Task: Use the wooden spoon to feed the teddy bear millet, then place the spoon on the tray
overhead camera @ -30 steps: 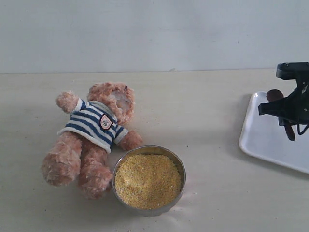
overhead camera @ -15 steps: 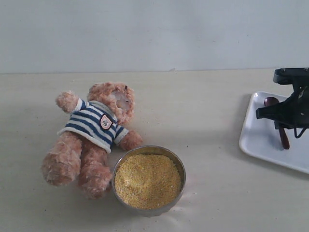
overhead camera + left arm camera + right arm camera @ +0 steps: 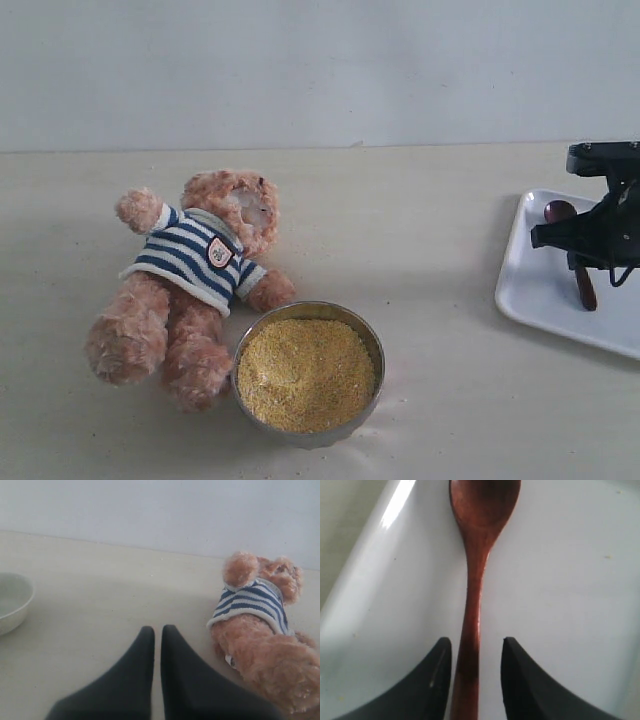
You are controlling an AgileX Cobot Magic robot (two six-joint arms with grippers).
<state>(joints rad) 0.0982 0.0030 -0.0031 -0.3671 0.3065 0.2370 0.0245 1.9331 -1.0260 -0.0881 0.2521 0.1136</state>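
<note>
The teddy bear in its navy-and-white striped shirt lies on its back at the left of the table, also visible as teddy bear. Just right of its legs stands the steel bowl heaped with yellow millet. The wooden spoon lies flat on the white tray at the right edge. My right gripper hovers over the spoon with its jaws open, a gap showing on each side of the handle. My left gripper is shut on nothing, raised over bare table beside the bear.
A pale bowl sits on the table off to one side in the left wrist view. A plain wall runs behind the beige table. The tray reaches past the right border of the exterior view.
The right gripper lowered the spoon onto the tray and opened its jaws, releasing it. The bear, bowl and left gripper stayed still.
</note>
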